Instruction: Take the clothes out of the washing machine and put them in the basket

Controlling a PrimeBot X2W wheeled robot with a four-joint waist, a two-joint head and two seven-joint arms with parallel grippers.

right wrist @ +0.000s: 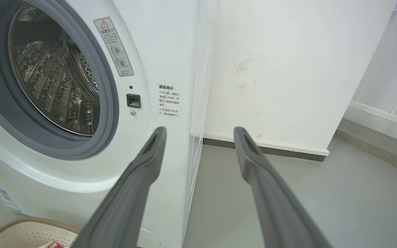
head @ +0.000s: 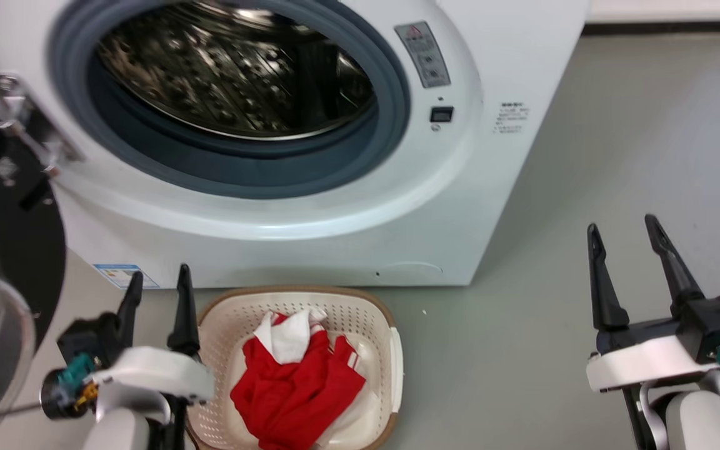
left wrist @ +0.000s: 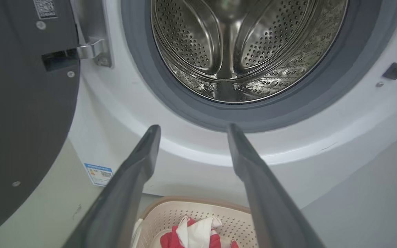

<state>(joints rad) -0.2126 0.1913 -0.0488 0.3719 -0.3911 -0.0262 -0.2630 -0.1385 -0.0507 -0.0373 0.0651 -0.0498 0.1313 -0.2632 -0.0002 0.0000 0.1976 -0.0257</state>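
While your left jaws and right jaws both stand parted and hold nothing, you can see the clothes (head: 297, 384) heaped in the basket (head: 395, 359), on the floor (head: 585, 156) just before the washing machine (head: 479, 206). Its drum (left wrist: 198, 44) looks bare as far as you can see in, so you seem essentially done.

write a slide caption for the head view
Red-and-white fabric clothes lie in the cream perforated basket before the open white washing machine
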